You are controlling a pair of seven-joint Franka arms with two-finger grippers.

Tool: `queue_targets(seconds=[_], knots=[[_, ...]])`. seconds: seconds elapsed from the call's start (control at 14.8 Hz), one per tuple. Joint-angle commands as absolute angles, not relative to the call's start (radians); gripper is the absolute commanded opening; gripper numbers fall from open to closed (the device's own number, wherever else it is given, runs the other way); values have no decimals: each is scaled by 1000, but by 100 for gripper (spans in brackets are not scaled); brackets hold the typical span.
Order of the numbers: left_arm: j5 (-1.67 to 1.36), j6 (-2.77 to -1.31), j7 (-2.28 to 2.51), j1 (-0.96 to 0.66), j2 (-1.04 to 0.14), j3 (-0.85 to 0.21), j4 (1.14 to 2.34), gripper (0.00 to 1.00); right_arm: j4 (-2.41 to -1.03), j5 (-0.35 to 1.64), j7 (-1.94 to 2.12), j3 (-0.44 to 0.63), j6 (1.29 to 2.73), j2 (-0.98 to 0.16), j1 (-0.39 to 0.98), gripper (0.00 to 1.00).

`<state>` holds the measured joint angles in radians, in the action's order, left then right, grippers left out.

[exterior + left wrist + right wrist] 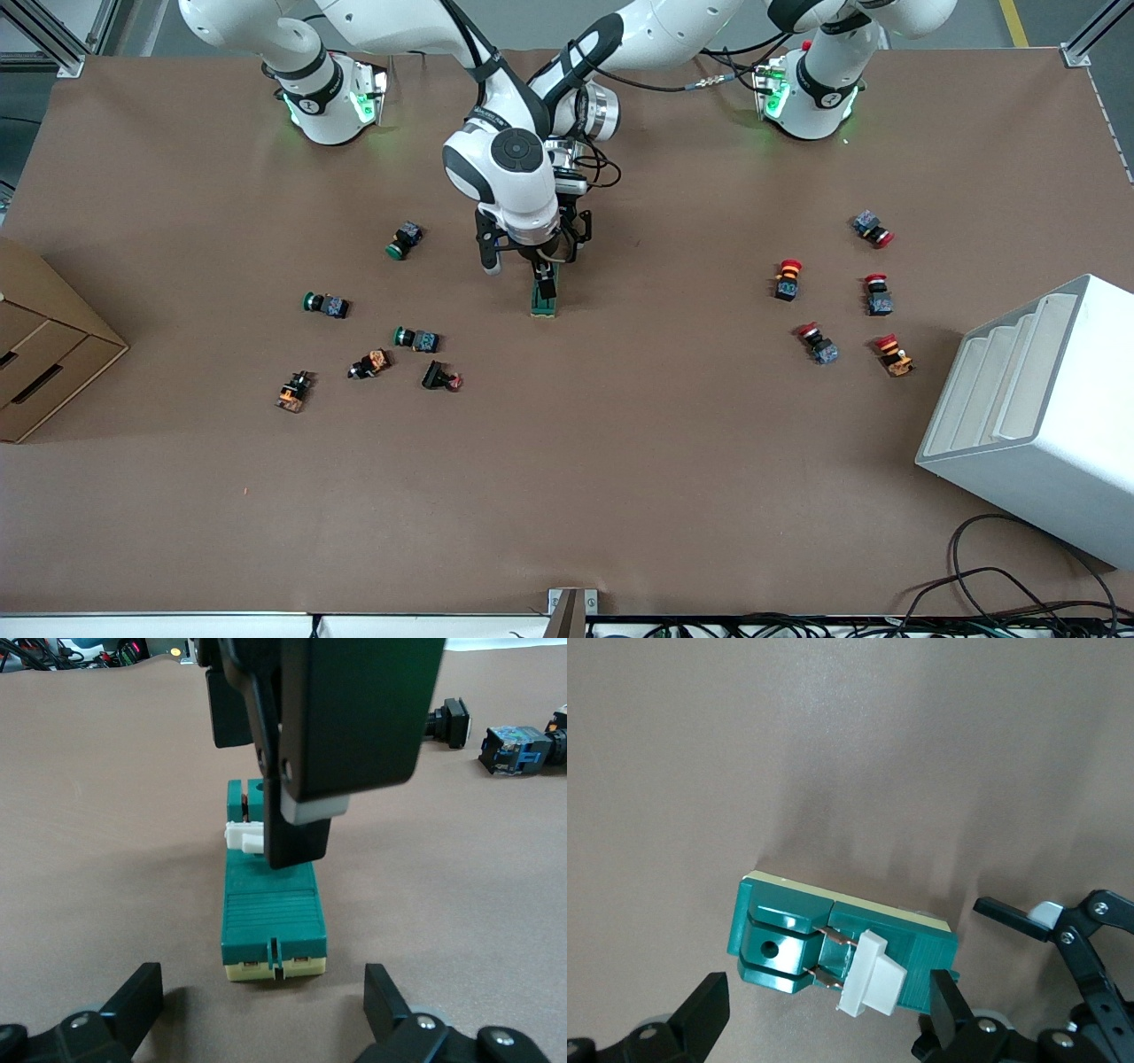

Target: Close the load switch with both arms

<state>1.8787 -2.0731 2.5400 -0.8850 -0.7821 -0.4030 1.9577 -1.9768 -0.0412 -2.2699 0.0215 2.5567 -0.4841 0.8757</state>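
The load switch (543,301) is a dark-green block lying in the middle of the table, with its white tab (241,835) raised. My right gripper (521,266) is open and low over the switch. Its fingers straddle the tab (873,986), and neither finger (297,828) touches it. The green body (788,930) lies under this gripper (828,1005). My left gripper (567,244) is open and low at the switch's cream end (270,967). Its fingers (142,1001) stand wide apart and clear of the block (270,912). The left gripper (261,1005) holds nothing.
Green-capped push buttons (406,239) (326,304) (416,338) and other small parts (370,363) lie toward the right arm's end. Red-capped buttons (787,279) (878,294) lie toward the left arm's end, near a white rack (1036,416). A cardboard box (44,354) stands at the right arm's end.
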Motion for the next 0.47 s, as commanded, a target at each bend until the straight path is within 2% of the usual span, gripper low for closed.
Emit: queue_targets(seconds=[0.0,0.4], knots=[[1888,-2094,2546,-888,-836,-396,1939,99,-1999,-74,-2306,31,2588,-488,887,100],[1887,-2094,2545,-888,-847,-396,1937,99,-2000,-74,-2306,35,2644,-523,887,100]])
